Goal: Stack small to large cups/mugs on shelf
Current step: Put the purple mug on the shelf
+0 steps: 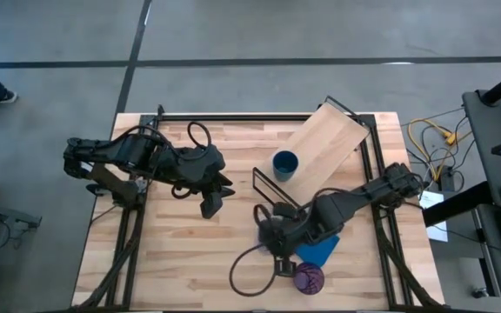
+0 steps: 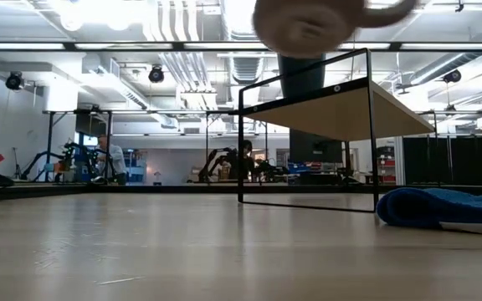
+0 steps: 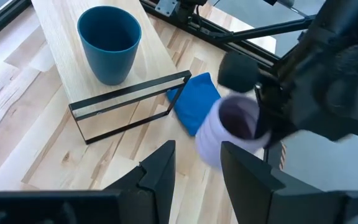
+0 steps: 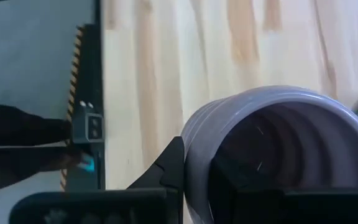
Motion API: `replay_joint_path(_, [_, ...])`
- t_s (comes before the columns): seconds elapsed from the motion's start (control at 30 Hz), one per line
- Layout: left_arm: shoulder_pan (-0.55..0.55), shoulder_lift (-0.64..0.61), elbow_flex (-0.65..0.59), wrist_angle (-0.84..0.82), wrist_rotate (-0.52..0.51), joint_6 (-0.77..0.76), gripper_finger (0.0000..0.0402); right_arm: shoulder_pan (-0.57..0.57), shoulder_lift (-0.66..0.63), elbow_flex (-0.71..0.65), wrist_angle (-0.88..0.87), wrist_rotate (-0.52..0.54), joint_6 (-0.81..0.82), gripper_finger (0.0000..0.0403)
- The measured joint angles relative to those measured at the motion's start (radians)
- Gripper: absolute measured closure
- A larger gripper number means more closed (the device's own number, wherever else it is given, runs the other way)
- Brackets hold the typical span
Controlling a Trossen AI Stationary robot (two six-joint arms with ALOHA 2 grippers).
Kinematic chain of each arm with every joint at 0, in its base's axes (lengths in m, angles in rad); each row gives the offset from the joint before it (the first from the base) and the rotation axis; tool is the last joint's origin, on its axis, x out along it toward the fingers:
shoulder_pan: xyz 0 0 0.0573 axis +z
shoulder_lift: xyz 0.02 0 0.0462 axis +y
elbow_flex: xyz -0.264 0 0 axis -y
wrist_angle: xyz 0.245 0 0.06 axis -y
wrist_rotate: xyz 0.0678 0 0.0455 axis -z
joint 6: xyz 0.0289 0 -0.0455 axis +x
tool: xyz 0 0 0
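Observation:
My right gripper (image 1: 272,233) is shut on the pale lavender mug (image 3: 232,127) above the table's middle, near the black frame end of the shelf (image 1: 329,139). The low view shows the mug's underside (image 2: 308,25) high above the tabletop. The small dark blue cup (image 1: 285,163) stands upright on its base on the shelf's light-wood plank (image 3: 73,50), at its nearer end. The dark purple tumbler (image 1: 309,278) sits on the table near the front edge. My left gripper (image 3: 197,174) hangs open over the table's left half, holding nothing. My right gripper pinches the mug's wall at the rim (image 4: 194,155), with one finger (image 4: 229,180) inside the mug and the other (image 4: 173,174) outside. The fingers slant down from the table's right side. The mug is lifted clear of the table and tilted, its mouth still facing mostly up.
A flat blue cloth (image 1: 320,252) lies on the table under my right arm, between the shelf and the tumbler. Black cables loop in the air near both arms. The shelf stands at a slant across the table's far right part.

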Motion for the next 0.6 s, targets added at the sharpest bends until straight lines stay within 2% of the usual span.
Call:
replay_joint_path(0.2, [0.000, 0.000, 0.000, 0.000, 0.000, 0.001, 0.0288, 0.038, 0.000, 0.008, -0.198, 0.003, 0.186, 0.0372])
replay_joint_path(0.43, [0.000, 0.000, 0.000, 0.000, 0.000, 0.002, 0.0288, 0.046, -0.020, 0.008, -0.405, 0.022, 0.306, 0.0372])
replay_joint_path(0.6, [0.000, 0.000, 0.000, -0.003, 0.001, 0.003, 0.0288, 0.046, -0.072, 0.011, -0.396, 0.054, 0.314, 0.0372])
